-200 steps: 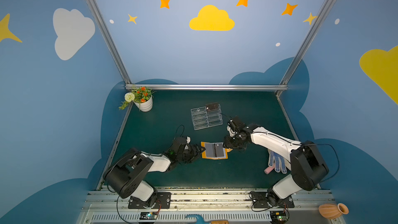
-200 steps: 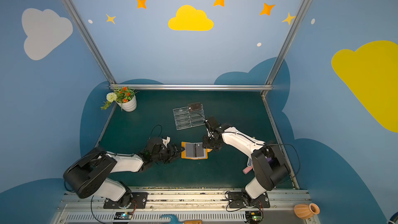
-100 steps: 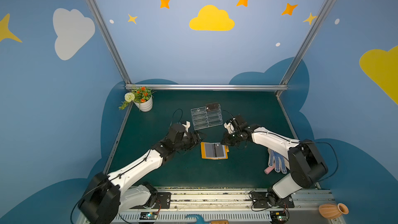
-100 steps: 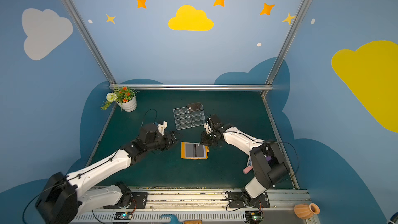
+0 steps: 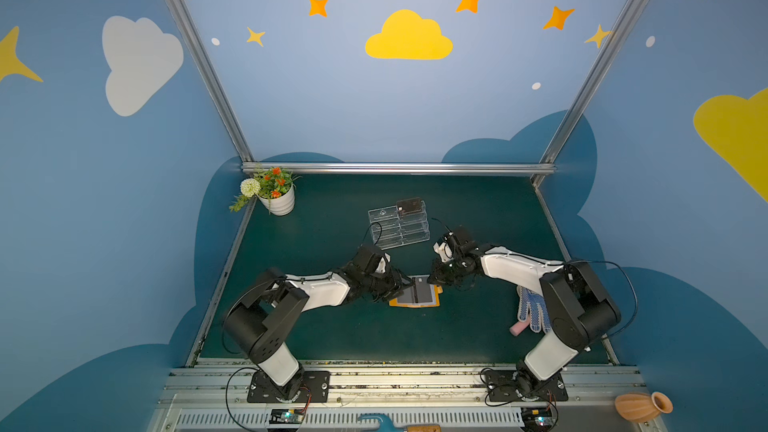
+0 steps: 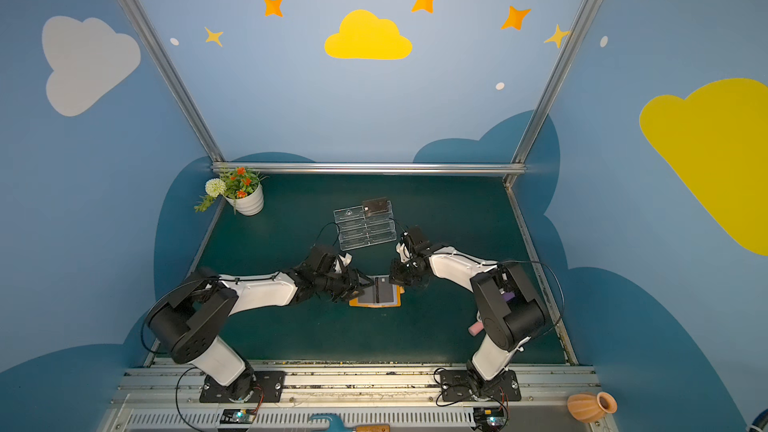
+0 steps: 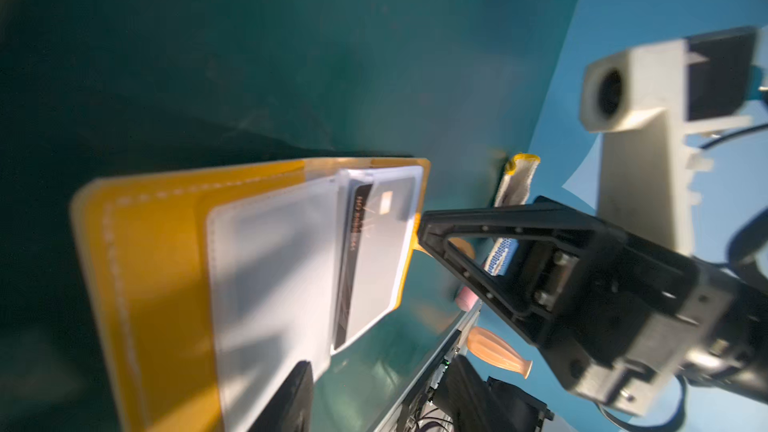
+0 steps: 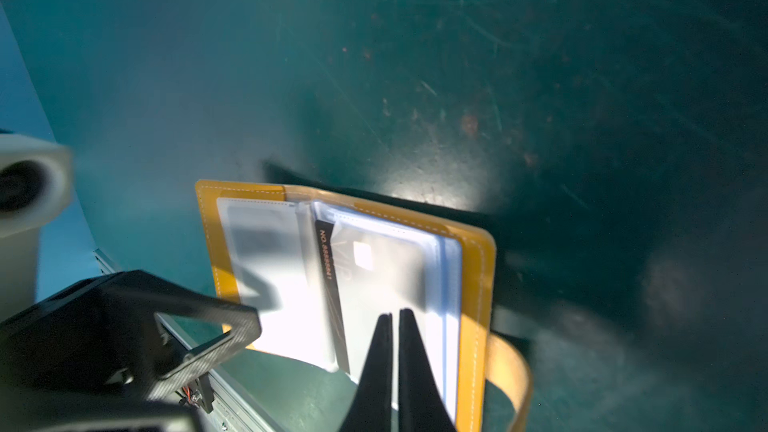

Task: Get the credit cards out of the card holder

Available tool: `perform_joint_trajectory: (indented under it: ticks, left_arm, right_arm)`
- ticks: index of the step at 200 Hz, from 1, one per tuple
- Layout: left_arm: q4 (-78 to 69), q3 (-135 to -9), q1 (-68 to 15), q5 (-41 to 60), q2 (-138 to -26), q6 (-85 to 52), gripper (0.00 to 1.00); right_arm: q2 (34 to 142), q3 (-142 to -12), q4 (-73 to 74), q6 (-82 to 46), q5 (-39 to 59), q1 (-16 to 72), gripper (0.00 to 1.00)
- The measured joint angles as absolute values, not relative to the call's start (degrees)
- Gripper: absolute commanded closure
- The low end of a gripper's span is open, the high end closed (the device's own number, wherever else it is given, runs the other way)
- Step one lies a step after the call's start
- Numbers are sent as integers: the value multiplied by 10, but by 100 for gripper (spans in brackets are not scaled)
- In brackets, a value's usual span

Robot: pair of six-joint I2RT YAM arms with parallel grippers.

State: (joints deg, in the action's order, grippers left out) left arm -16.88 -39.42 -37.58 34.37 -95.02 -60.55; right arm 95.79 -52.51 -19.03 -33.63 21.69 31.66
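The orange card holder [image 5: 415, 303] [image 6: 376, 303] lies open on the green table, clear sleeve pages up. A dark credit card [image 8: 328, 268] sits inside a sleeve beside the spine, also seen in the left wrist view as the card [image 7: 357, 238]. My right gripper [image 8: 392, 317] [image 5: 434, 282] is shut, its tips on the right-hand sleeve page. My left gripper [image 7: 380, 396] [image 5: 405, 284] is open at the holder's left side, one finger [image 7: 291, 396] over the left page. Another dark card [image 5: 409, 204] rests in the top tier of the clear stand [image 5: 399, 226].
A white flower pot [image 5: 276, 201] stands at the back left corner. A dotted glove [image 5: 534, 311] and a pink object [image 5: 518, 328] lie beside the right arm's base. A terracotta vase [image 5: 642, 406] lies beyond the front rail.
My left gripper has moved right to the holder's left edge and its jaws have narrowed. My right gripper went from open to shut and shifted slightly onto the right page.
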Motion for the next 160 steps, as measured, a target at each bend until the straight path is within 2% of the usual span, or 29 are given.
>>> perform_joint_trajectory:
  ticks: [81, 124, 160]
  left_arm:
    - [-211, -399, -384, 342, -992, -618, 50]
    - [-228, -402, -389, 338, -1006, -620, 56]
    - [-261, -401, -391, 338, -1022, -627, 57]
  right_arm:
    - [958, -501, -180, -336, 211, 316, 100]
    - [958, -496, -169, -336, 217, 316, 100]
    - [960, -495, -160, -336, 221, 318, 100]
